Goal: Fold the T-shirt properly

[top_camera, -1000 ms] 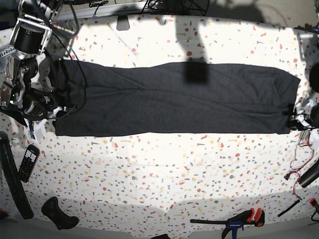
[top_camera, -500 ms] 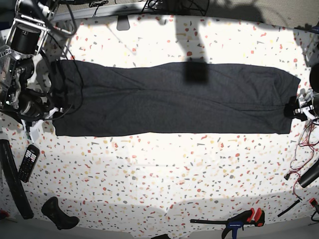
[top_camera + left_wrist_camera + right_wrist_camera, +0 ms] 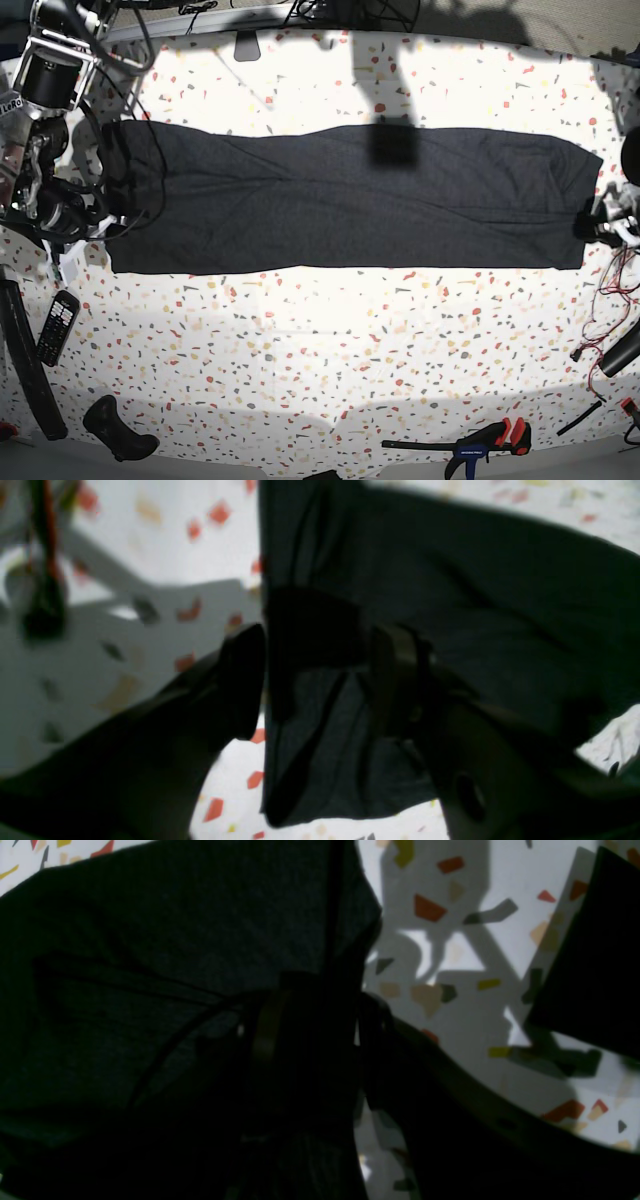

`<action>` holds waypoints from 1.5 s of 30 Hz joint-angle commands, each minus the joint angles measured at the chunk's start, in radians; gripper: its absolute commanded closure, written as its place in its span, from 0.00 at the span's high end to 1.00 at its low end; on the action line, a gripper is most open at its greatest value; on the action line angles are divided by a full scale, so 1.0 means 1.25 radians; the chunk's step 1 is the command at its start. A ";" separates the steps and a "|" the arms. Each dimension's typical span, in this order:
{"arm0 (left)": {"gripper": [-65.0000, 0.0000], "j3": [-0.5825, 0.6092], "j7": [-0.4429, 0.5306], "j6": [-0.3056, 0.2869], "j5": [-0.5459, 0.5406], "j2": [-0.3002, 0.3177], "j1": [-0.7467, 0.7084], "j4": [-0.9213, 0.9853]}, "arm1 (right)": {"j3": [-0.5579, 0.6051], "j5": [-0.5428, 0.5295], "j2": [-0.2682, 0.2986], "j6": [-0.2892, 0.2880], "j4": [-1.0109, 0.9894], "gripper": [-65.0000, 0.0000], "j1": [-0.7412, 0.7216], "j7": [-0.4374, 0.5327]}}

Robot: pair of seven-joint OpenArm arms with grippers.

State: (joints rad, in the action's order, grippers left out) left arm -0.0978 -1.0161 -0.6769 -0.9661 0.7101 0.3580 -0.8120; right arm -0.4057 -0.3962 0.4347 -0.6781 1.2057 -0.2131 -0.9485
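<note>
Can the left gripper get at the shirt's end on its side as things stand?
Probably yes. The left gripper already straddles the T-shirt edge, one finger on the table side, one over the fabric. Nothing appears to be in the way, though whether it is actually pinching is unclear.

Our tool (image 3: 312, 1025) sits at the edge of the T-shirt (image 3: 150, 965), its two fingers part open over a dark fold, though shadow blurs it. Beyond the tool's right finger lies speckled worktop (image 3: 450, 955).
</note>
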 commanded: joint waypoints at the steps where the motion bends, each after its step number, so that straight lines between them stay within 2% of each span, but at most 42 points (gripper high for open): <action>1: 0.50 -0.005 0.003 -0.003 -0.028 0.035 0.022 -0.026 | -0.005 -0.007 0.016 -0.002 0.013 0.35 -0.018 0.000; 5: 0.50 -0.005 0.015 -0.003 -0.054 0.072 0.022 -0.043 | -0.005 -0.014 0.023 -0.003 0.015 0.35 -0.018 -0.039; 7: 0.50 -0.005 0.020 0.016 -0.049 0.081 0.022 -0.043 | -0.005 -0.047 0.034 -0.002 0.015 0.35 -0.018 -0.070; 8: 0.53 -0.005 0.019 0.024 -0.040 0.084 0.022 -0.043 | -0.005 -0.063 0.040 -0.002 0.015 0.35 -0.018 -0.082; 11: 0.70 -0.005 0.016 0.023 0.001 0.084 0.019 -0.043 | -0.005 -0.085 0.061 -0.003 0.015 0.35 -0.018 -0.116; 15: 0.70 -0.005 -0.015 0.007 0.018 0.084 0.017 -0.043 | -0.005 -0.115 0.090 -0.003 0.015 0.35 -0.018 -0.150; 18: 0.70 -0.005 -0.015 -0.004 0.015 0.083 0.017 -0.042 | -0.005 -0.219 0.111 -0.016 0.018 0.35 -0.017 -0.179; 22: 0.70 -0.005 0.006 -0.004 -0.040 0.078 0.017 -0.041 | -0.005 -0.412 0.115 -0.016 0.060 0.35 -0.015 -0.295; 25: 0.70 -0.005 0.002 -0.015 -0.088 0.067 0.017 -0.041 | -0.005 -0.485 0.108 -0.016 0.107 0.35 -0.004 -0.358; 28: 0.70 -0.005 -0.007 -0.017 -0.087 0.047 0.013 -0.041 | -0.005 -0.512 0.107 -0.016 0.162 0.35 0.028 -0.358; 35: 0.70 -0.005 0.041 -0.017 -0.086 -0.006 0.004 -0.042 | -0.005 -0.506 0.091 -0.016 0.307 0.35 0.183 -0.341; 37: 0.70 -0.005 0.061 -0.017 -0.045 -0.011 0.004 -0.042 | -0.005 -0.506 0.079 -0.016 0.349 0.35 0.237 -0.317; 39: 0.70 -0.005 0.104 -0.017 0.052 -0.009 0.003 -0.042 | -0.005 -0.506 0.061 -0.016 0.395 0.35 0.290 -0.302; 41: 0.70 -0.005 0.124 0.003 0.127 -0.007 0.001 -0.041 | -0.005 -0.500 0.045 -0.016 0.441 0.35 0.339 -0.284; 45: 0.70 -0.005 0.123 0.005 0.144 -0.007 0.001 -0.041 | -0.005 -0.467 0.004 -0.016 0.535 0.35 0.424 -0.273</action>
State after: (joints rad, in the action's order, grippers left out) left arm -0.0971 -0.8806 -0.6628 -0.7658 0.6781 0.3332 -0.8501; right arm -0.4049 -0.9615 0.4248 -0.6952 1.8599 0.3206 -1.2991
